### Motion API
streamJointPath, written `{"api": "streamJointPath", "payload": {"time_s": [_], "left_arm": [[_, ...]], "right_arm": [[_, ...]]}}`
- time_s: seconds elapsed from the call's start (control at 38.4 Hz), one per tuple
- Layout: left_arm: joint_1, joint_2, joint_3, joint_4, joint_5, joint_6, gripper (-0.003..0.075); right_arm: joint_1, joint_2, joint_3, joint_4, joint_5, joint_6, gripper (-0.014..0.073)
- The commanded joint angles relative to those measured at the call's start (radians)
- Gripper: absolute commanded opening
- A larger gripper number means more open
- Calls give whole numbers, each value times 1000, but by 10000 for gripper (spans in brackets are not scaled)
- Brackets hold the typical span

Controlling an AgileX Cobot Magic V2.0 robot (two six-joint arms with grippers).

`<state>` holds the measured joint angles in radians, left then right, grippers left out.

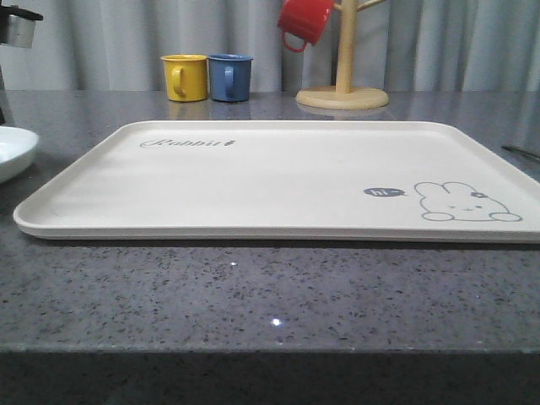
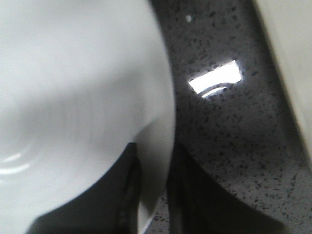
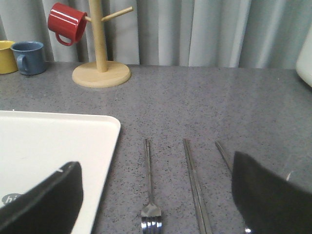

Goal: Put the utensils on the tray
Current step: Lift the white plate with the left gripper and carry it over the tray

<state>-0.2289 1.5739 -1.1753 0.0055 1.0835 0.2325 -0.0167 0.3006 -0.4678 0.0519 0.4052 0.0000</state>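
Observation:
The cream tray [image 1: 278,181] with its rabbit drawing lies in the middle of the counter. To its left, the white plate [image 1: 13,150] sits at the edge of the front view. My left gripper [image 2: 156,156] is shut on the plate [image 2: 73,87], one dark finger on each side of its rim. My right gripper [image 3: 156,168] hangs open above the counter, to the right of the tray [image 3: 48,141]. Below and between its fingers lie the fork [image 3: 148,180] and the chopsticks [image 3: 194,180]. A third metal handle, probably the spoon [image 3: 223,156], runs under one finger.
A yellow mug [image 1: 186,78] and a blue mug [image 1: 229,78] stand behind the tray. A red mug [image 1: 305,21] hangs on a wooden mug tree [image 1: 343,84]. Part of a white object [image 3: 306,58] shows at the far right of the counter.

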Motion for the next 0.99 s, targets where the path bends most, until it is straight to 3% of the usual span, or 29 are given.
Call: {"api": "streamJointPath", "payload": {"time_s": [0.0, 0.26, 0.44, 0.96], "left_arm": [[-8, -35, -30, -5, -3, 3, -18], [-18, -35, -151, 68, 122, 1, -18], [-99, -50, -312, 169, 176, -62, -18], [-569, 30, -541, 198, 138, -109, -18]], "right_arm": [[-6, 17, -34, -10, -86, -15, 640], [-6, 17, -34, -10, -86, -15, 640], [-6, 17, -34, -10, -86, -15, 640], [-6, 17, -34, -10, -86, -15, 640]]}}
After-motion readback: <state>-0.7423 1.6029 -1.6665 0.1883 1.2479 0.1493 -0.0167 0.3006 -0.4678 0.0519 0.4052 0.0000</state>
